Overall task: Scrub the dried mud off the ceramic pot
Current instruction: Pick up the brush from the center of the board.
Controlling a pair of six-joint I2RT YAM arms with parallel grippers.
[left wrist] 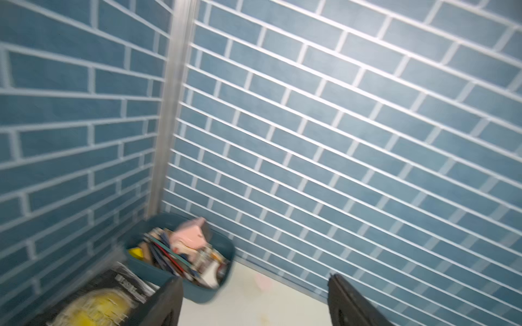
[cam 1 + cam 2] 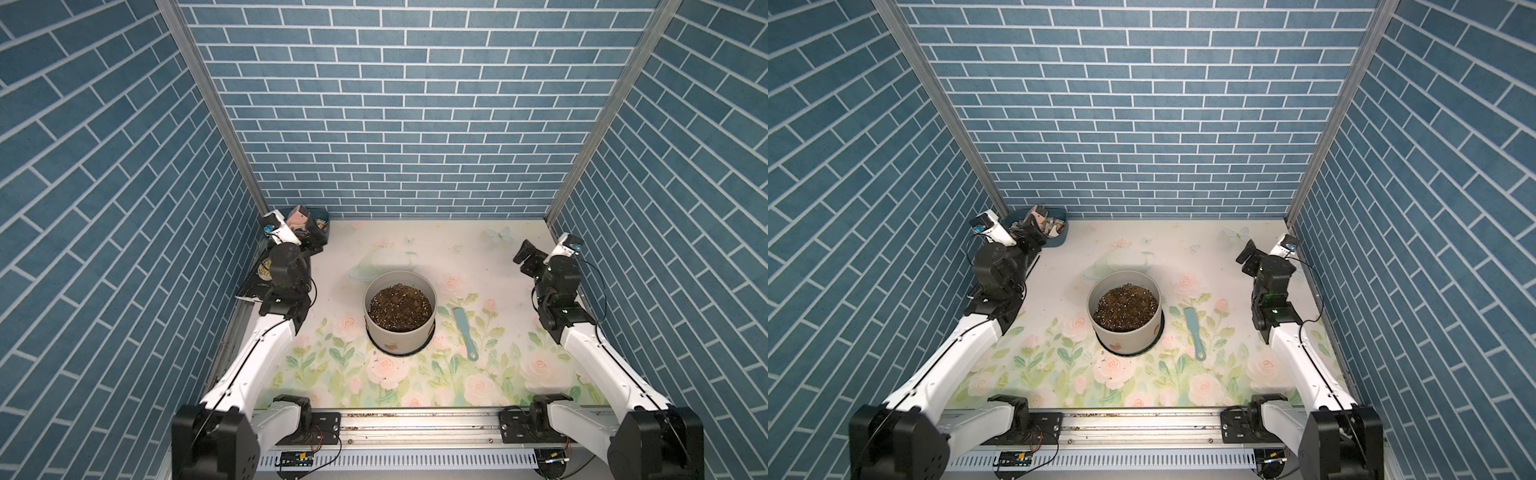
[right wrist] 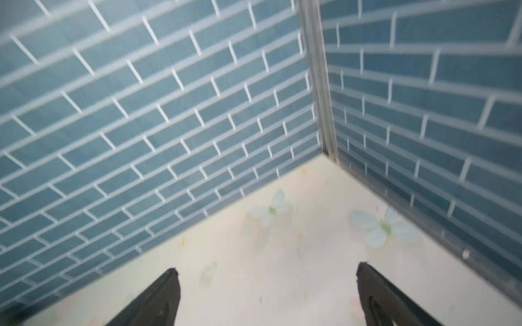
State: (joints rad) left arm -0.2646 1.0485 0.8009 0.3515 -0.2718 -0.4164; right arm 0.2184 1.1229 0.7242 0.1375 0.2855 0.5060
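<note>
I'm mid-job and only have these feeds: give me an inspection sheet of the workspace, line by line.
Surface: floral mat, soil crumbs near the pot.
Job's things: ceramic pot upright on black saucer, filled with soil; dried mud patch low on its near wall; teal brush lying beside it, untouched.
Clutter: blue tray of oddments in far corner; dark bag under the left arm.
Grippers: left claw open high up, short of the tray; right claw open, empty.
Cables: black leads along both arms.
Surroundings: blue brick-pattern walls.
</note>
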